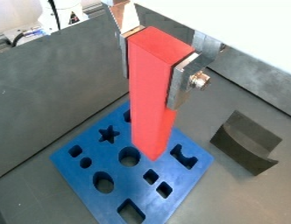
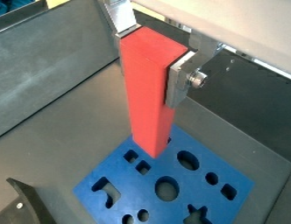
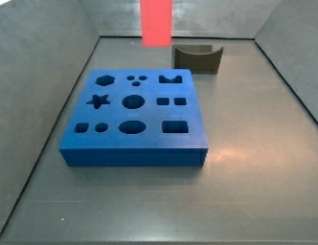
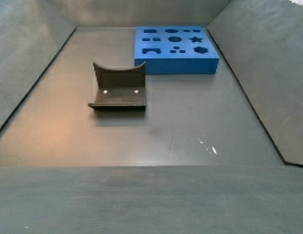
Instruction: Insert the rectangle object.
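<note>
Currently, item one: my gripper (image 1: 156, 54), raised well above the floor, its flat silver fingers (image 2: 180, 77) clamped on the upper end of the rectangle object (image 1: 152, 92).

Item two: the rectangle object, a slim salmon-red bar with plain smooth faces, hanging upright from my fingers in both wrist views (image 2: 149, 87). Its lower end is poised over the blue holed block, clear of the block's top face as far as a side view (image 3: 155, 21) shows; there only the bar's lower part enters the picture from above.

Item three, below my gripper: the blue holed block (image 3: 133, 117), lying flat on the dark floor, its top cut with openings including a star, a hexagon, circles and rectangles.

Item four, farther off to one side of my gripper: a dark grey-brown notched block (image 4: 118, 87), resting on the floor, well apart from the blue holed block (image 4: 176, 47).
</note>
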Motion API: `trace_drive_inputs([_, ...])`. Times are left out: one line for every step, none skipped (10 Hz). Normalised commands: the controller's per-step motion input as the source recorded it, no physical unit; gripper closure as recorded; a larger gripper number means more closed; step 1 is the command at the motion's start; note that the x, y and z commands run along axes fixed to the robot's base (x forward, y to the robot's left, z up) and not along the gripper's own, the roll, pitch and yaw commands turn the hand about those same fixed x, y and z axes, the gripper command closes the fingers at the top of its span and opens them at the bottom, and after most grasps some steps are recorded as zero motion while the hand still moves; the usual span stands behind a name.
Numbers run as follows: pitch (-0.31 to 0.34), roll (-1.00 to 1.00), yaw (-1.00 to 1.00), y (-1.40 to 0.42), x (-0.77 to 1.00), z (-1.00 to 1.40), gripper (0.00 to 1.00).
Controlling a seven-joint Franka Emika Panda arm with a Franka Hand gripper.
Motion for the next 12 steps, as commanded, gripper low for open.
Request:
trace_drive_inputs([0.000, 0.00, 0.00, 0.00, 0.02, 0.00, 1.00])
trace_drive_inputs([0.000, 0.00, 0.07, -0.41, 0.41, -0.52, 1.00])
trace_drive_inputs([-0.131, 0.00, 0.07, -0.50, 0.60, -0.75, 1.00])
trace_drive_inputs([-0.113, 0.04, 0.17, -0.56, 0.56, -0.88, 1.00])
trace_drive_inputs([-0.046, 0.16, 0.18, -0.60, 0.47, -0.88, 1.00])
trace_drive_inputs([-0.039, 0.08, 0.16, -0.39, 0.27, -0.73, 1.00])
trace_drive_inputs([-0.099, 0.00, 0.15, -0.29, 0.00, -0.64, 1.00])
trace_drive_inputs([-0.026, 0.00, 0.19, -0.18, 0.00, -0.51, 1.00])
trace_drive_inputs([0.000, 0.00, 0.19, -0.09, 0.00, -0.43, 1.00])
trace_drive_inputs([0.000, 0.00, 0.19, -0.04, 0.00, -0.30, 1.00])
trace_drive_inputs([0.000, 0.00, 0.04, -0.04, 0.11, -0.25, 1.00])
trace_drive_inputs([0.000, 0.02, 0.00, -0.05, 0.25, -0.31, 1.00])
